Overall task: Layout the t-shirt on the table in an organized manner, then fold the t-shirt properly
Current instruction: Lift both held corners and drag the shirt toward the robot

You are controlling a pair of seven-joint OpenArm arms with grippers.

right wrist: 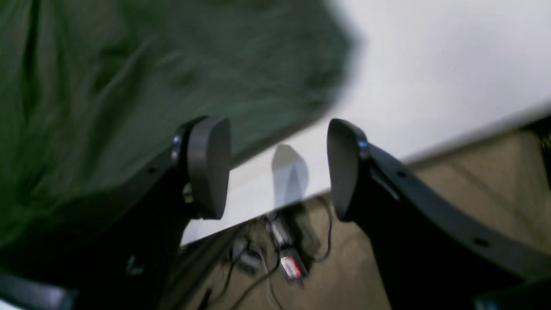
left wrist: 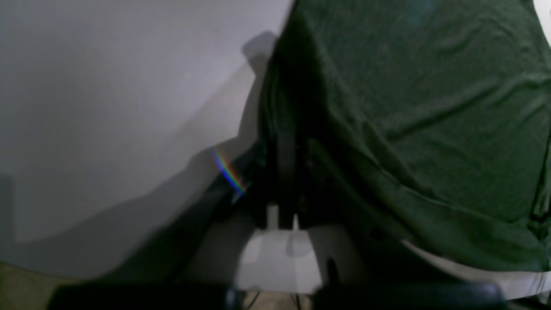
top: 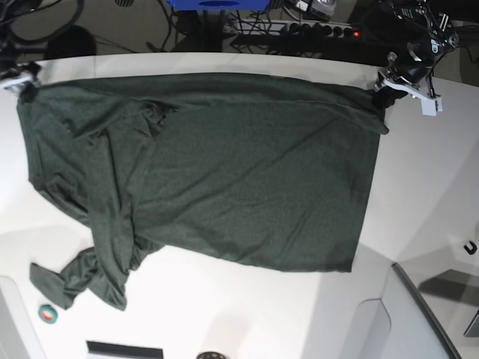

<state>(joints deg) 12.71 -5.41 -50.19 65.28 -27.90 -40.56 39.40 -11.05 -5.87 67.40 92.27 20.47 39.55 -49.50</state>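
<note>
Dark green t-shirt [top: 224, 172] lies spread across the white table [top: 426, 194], body mostly flat, one side bunched with a sleeve trailing off toward the near edge. Left gripper [left wrist: 284, 142] sits at the shirt's far corner, jaws pinched together on the t-shirt edge (fabric drapes up and over the fingers in the left wrist view, so the tips themselves are hidden in dark folds). Cloth falls away to the right of that gripper; bare table lies to its left. Right gripper [right wrist: 277, 168] is at the opposite far corner, jaws standing wide apart with nothing between the pads [right wrist: 208, 165]; only table edge and floor cables [right wrist: 280, 254] show through the gap. Shirt is left of and beyond the right gripper, blurred. A small roll of tape [top: 48, 314] lies near the trailing sleeve.
</note>
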